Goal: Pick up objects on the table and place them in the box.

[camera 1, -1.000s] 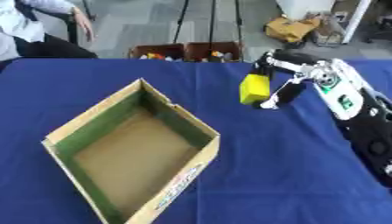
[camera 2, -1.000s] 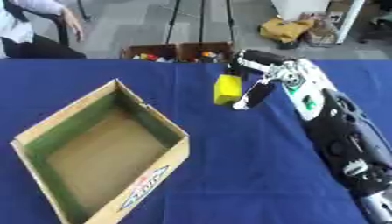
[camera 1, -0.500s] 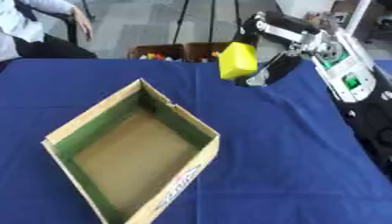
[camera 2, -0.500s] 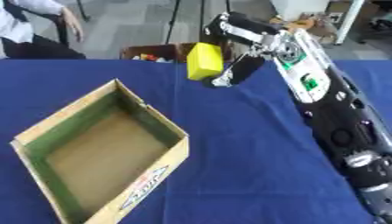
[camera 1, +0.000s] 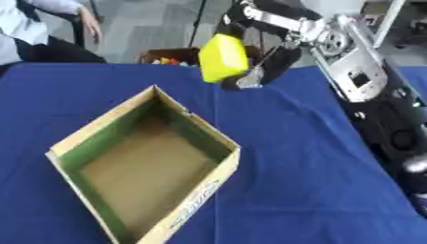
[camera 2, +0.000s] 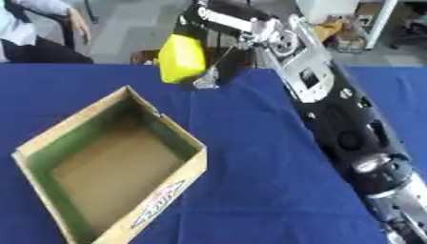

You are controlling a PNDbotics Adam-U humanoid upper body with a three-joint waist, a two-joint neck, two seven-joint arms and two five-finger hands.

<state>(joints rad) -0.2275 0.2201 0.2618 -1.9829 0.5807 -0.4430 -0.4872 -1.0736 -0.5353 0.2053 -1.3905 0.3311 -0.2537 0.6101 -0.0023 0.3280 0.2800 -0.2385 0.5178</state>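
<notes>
Above the far edge of the blue cloth-covered table [camera 1: 292, 157], the robot's black-and-silver right hand [camera 1: 265, 64] holds a bright yellow block-shaped object [camera 1: 223, 58] up in the air. Fingers curled round the block from its right side and from behind, thumb side dark below it; the block is gripped, not resting on anything. Block is a cube, tilted a bit, top leaning toward the robot's left.

Key relation: the open cardboard box with green inner walls and brown floor [camera 1: 146, 164] lies below the block and to the robot's left, nearer the robot. Box's far corner sits just under and left of the held block, so the block hangs beyond that corner, not yet over the opening. Box sits as a diamond, one corner pointing away from the robot. Interior looks empty.

Judgement: carry stage, object lifted, drop not yet made. Coming move needs the right hand to travel left and back toward the robot until the block is over the brown floor, then let go. Risk: clipping the far box wall if it drops too early.

Left hand not visible in either view. Right arm is the only one near.
</notes>
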